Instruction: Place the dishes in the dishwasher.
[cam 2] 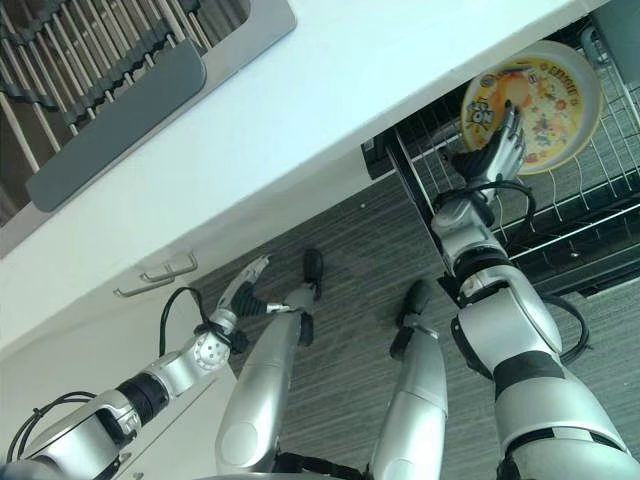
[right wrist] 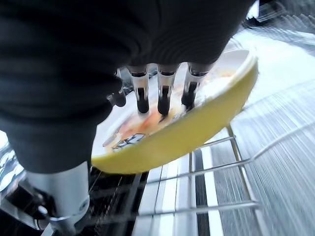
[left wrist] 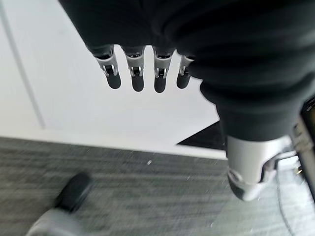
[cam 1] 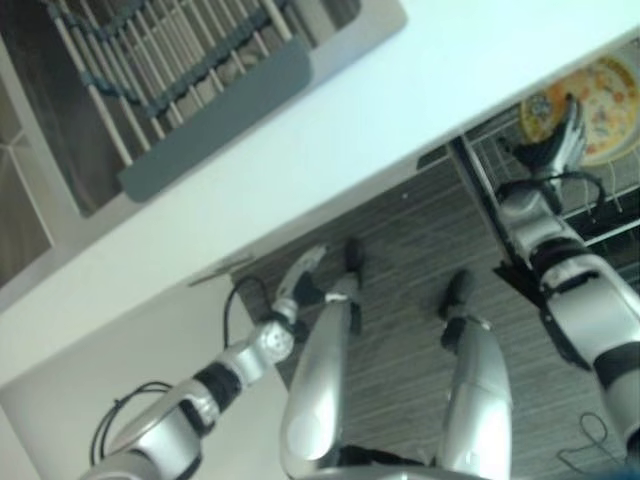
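Observation:
A yellow plate (cam 2: 545,95) with a cartoon print hangs tilted just above the wire dishwasher rack (cam 2: 600,190), under the counter's edge at the upper right. My right hand (cam 2: 490,150) is opening at its near rim. In the right wrist view its fingers (right wrist: 164,101) lie across the plate's face (right wrist: 197,128), over the rack wires (right wrist: 216,172); the thumb is hidden. My left hand (cam 2: 245,280) hangs open by the white cabinet front at the lower left, holding nothing, fingers (left wrist: 135,78) straight.
A white counter (cam 1: 400,110) runs diagonally across the view. On it at the upper left stands a grey-rimmed drying rack (cam 1: 150,60) of pale ribs. A cabinet handle (cam 2: 160,275) sits near my left hand. Dark striped floor (cam 1: 420,240) lies below.

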`<state>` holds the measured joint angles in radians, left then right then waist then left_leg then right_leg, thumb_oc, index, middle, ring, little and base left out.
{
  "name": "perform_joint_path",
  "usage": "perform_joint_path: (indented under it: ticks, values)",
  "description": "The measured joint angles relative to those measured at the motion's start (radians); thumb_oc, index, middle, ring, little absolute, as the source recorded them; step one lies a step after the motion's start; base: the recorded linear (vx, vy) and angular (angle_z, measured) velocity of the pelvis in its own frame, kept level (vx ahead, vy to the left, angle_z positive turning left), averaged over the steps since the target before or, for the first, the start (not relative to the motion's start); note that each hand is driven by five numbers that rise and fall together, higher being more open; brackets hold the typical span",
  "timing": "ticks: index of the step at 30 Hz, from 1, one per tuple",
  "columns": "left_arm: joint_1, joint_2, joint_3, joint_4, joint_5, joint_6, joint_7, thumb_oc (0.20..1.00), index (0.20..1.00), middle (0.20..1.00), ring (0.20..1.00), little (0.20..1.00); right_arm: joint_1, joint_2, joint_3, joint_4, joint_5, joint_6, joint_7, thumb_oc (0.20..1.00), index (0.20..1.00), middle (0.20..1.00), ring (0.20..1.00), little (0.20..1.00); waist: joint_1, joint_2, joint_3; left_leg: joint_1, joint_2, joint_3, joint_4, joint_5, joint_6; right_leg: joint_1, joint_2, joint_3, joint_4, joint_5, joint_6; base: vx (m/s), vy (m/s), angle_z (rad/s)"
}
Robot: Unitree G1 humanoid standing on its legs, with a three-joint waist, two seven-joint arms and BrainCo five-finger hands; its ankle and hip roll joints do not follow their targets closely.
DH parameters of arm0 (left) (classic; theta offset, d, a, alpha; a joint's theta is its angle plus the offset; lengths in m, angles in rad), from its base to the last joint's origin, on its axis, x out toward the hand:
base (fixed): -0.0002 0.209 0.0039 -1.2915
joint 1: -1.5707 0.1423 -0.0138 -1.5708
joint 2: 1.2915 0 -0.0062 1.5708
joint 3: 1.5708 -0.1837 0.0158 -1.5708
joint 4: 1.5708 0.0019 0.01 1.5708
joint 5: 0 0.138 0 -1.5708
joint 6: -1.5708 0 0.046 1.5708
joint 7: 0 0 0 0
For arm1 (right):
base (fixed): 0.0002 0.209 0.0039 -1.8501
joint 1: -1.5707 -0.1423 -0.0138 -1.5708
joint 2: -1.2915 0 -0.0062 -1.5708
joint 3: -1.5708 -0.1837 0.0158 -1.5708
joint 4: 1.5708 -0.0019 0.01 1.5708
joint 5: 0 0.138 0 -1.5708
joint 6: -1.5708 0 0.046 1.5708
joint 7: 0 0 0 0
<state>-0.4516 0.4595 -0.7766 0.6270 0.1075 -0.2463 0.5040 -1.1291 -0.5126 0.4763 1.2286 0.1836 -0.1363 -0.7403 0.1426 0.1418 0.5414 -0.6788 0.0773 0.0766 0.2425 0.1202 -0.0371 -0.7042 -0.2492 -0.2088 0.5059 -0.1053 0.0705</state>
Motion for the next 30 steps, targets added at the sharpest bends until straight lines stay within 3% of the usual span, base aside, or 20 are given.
perform_joint_path:
  ticks: [5,8,10,11,13,15,17,20,24,25,27,30]
  values:
    - [0.003,-0.038,-0.011,0.000,0.000,0.009,-0.007,1.000,1.000,1.000,1.000,1.000,-0.009,0.012,-0.021,0.001,0.033,-0.026,0.027,1.000,1.000,1.000,1.000,1.000,-0.005,0.023,-0.015,0.016,-0.004,0.010,-0.033,0.017,0.006,-0.004,-0.003,0.009,0.004,0.000,-0.001,-0.01,0.070,-0.02]
    - [0.009,-0.063,-0.009,0.003,-0.001,0.009,-0.006,1.000,1.000,1.000,1.000,1.000,-0.025,0.013,-0.027,0.002,0.040,-0.035,-0.013,1.000,1.000,1.000,1.000,1.000,-0.004,0.042,-0.027,0.003,-0.004,0.012,-0.035,0.026,0.003,-0.021,-0.004,0.008,0.010,0.001,-0.003,-0.04,0.064,0.01]
    - [0.013,-0.069,-0.015,0.010,-0.007,0.008,-0.004,1.000,1.000,1.000,1.000,1.000,-0.030,0.032,-0.086,-0.003,0.125,-0.086,-0.036,1.000,1.000,1.000,1.000,1.000,-0.002,0.052,-0.034,0.002,-0.004,0.010,-0.041,0.032,0.000,-0.024,-0.003,0.006,0.013,0.008,0.007,-0.06,0.080,0.02]
    - [0.019,-0.074,-0.007,0.017,-0.009,0.008,0.000,1.000,1.000,1.000,1.000,1.000,-0.031,0.068,-0.160,-0.029,0.245,-0.163,-0.034,1.000,1.000,1.000,1.000,1.000,-0.005,0.052,-0.034,0.009,-0.004,0.012,-0.046,0.032,-0.001,-0.019,-0.002,0.008,0.007,0.008,0.007,-0.02,0.086,-0.02]
    - [0.032,-0.083,-0.006,0.026,-0.009,0.009,0.004,1.000,1.000,1.000,1.000,1.000,-0.007,0.113,-0.185,-0.069,0.341,-0.247,0.005,1.000,1.000,1.000,1.000,1.000,-0.013,0.052,-0.034,0.045,-0.004,0.015,-0.061,0.032,-0.001,0.016,0.000,0.010,-0.005,0.016,0.010,-0.01,0.096,-0.06]
    - [0.032,-0.093,0.002,0.045,-0.008,0.013,0.007,1.000,1.000,1.000,1.000,1.000,0.061,0.150,-0.174,-0.220,0.327,-0.305,-0.041,1.000,1.000,1.000,1.000,1.000,-0.031,0.050,-0.033,0.088,-0.005,0.021,-0.070,0.029,0.003,0.061,0.001,0.013,-0.024,0.019,0.014,0.00,0.141,-0.07]
    - [0.034,-0.110,0.021,0.079,-0.008,0.029,0.026,1.000,1.000,1.000,1.000,1.000,0.158,0.181,-0.177,-0.376,0.220,-0.357,-0.123,1.000,1.000,1.000,1.000,1.000,-0.052,0.046,-0.031,0.161,-0.010,0.034,-0.087,0.024,0.009,0.131,-0.001,0.025,-0.054,0.027,0.020,0.00,0.149,-0.12]
    - [0.089,-0.146,0.073,0.209,-0.008,0.033,0.044,1.000,1.000,1.000,1.000,1.000,0.304,0.241,-0.178,-0.582,0.121,-0.373,-0.238,1.000,1.000,1.000,1.000,1.000,-0.120,0.020,-0.029,0.305,-0.019,0.063,-0.121,0.008,0.021,0.276,-0.001,0.035,-0.115,0.039,0.035,0.00,0.050,-0.21]
    - [0.143,-0.138,0.077,0.268,-0.007,0.036,0.041,1.000,1.000,1.000,1.000,1.000,0.433,0.248,-0.132,-0.715,0.062,-0.335,-0.313,1.000,1.000,1.000,1.000,1.000,-0.145,-0.053,-0.065,0.438,0.000,0.074,-0.143,-0.014,0.010,0.420,0.026,0.041,-0.187,0.038,0.030,0.12,0.012,-0.14]
    - [0.157,-0.141,0.077,0.302,-0.005,0.039,0.036,1.000,1.000,1.000,1.000,1.000,0.492,0.252,-0.128,-0.751,0.040,-0.311,-0.329,1.000,1.000,1.000,1.000,1.000,-0.150,-0.076,-0.095,0.498,0.009,0.075,-0.168,-0.024,0.005,0.490,0.038,0.037,-0.228,0.040,0.034,0.17,-0.022,-0.07]
    - [0.210,-0.145,0.076,0.354,-0.005,0.044,0.031,1.000,1.000,1.000,1.000,1.000,0.569,0.262,-0.105,-0.767,0.029,-0.284,-0.349,1.000,1.000,1.000,1.000,1.000,-0.151,-0.116,-0.212,0.547,0.018,0.084,-0.206,-0.028,-0.001,0.535,0.052,0.036,-0.270,0.040,0.036,0.18,-0.019,-0.12]
    - [0.267,-0.167,0.080,0.414,-0.007,0.051,0.002,1.000,1.000,1.000,1.000,1.000,0.679,0.262,-0.097,-0.788,0.027,-0.241,-0.355,1.000,1.000,1.000,1.000,1.000,-0.163,-0.129,-0.318,0.634,0.026,0.101,-0.259,-0.028,-0.002,0.626,0.071,0.038,-0.346,0.056,0.035,0.12,-0.008,-0.16]
